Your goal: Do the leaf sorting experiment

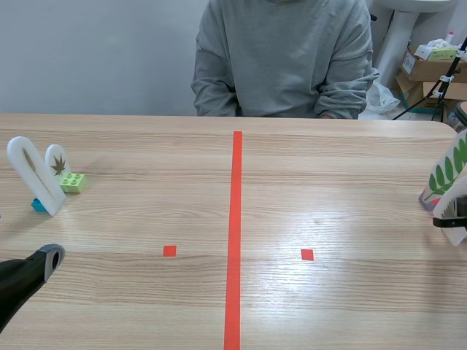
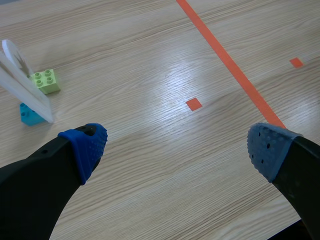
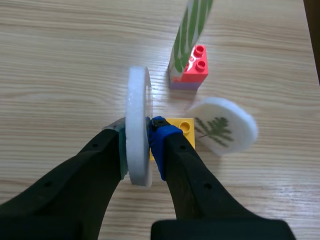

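Observation:
My right gripper (image 3: 139,139) is shut on a white round leaf card (image 3: 138,107), seen edge-on between the pads. Just past the fingers is a yellow brick (image 3: 182,127), with a white oval card bearing a dark green leaf (image 3: 222,125) tilted beside it. Further ahead a tall card with a green fern leaf (image 3: 190,35) stands in a red brick (image 3: 196,65). My left gripper (image 2: 177,150) hangs open over bare table. Ahead of it and to one side stand a tall white card (image 2: 22,85) in a blue brick (image 2: 31,114) and a green brick (image 2: 45,81).
A person in a grey sweatshirt (image 1: 281,58) sits across the table. In the scene view the left cards (image 1: 29,175) are at the far left and the fern card (image 1: 446,171) is at the right edge, beside my right gripper (image 1: 451,221). Boxes (image 1: 430,69) stand beyond the table.

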Available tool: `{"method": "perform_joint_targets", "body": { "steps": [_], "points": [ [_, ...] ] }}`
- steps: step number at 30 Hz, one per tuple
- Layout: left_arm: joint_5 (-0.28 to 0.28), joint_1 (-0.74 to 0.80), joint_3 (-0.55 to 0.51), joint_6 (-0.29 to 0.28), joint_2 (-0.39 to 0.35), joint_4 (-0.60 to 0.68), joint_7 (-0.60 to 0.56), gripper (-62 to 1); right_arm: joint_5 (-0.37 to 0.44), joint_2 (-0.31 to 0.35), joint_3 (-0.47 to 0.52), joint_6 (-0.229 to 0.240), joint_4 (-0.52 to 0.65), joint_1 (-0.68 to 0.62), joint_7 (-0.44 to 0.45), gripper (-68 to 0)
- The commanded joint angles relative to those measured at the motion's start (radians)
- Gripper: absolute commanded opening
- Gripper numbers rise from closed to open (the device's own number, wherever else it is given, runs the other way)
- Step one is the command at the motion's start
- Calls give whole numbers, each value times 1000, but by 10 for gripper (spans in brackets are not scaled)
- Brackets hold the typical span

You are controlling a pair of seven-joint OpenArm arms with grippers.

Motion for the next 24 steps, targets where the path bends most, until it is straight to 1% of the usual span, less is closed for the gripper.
{"method": "perform_joint_targets", "body": {
  "steps": [1, 6, 10, 16, 18, 22, 23, 24],
  "points": [
    [-13, -3, 1, 2, 3, 3, -14, -9, 3, 16, -4, -3, -22, 23, 16, -638],
    [-13, -3, 1, 2, 3, 3, -13, -9, -15, 9, -5, -8, -62, 23, 38, -630],
    [-13, -3, 1, 2, 3, 3, -13, -9, -42, -4, -4, -8, -70, 22, 38, -550],
    [-13, -3, 1, 2, 3, 3, -10, -9, -42, -3, -5, -7, -70, 23, 37, -451],
    [-13, -3, 1, 2, 3, 3, -10, -9, -51, -3, -5, -7, -70, 22, 34, -373],
    [-13, -3, 1, 2, 3, 3, -10, -9, -60, -2, -4, -6, -69, 22, 28, -153],
    [-13, -3, 1, 2, 3, 3, -10, -9, -64, -1, -4, -6, -69, 22, 28, -111],
    [-13, -3, 1, 2, 3, 3, -10, -9, -64, 0, -4, -6, -68, 22, 28, -83]
  ]
}}
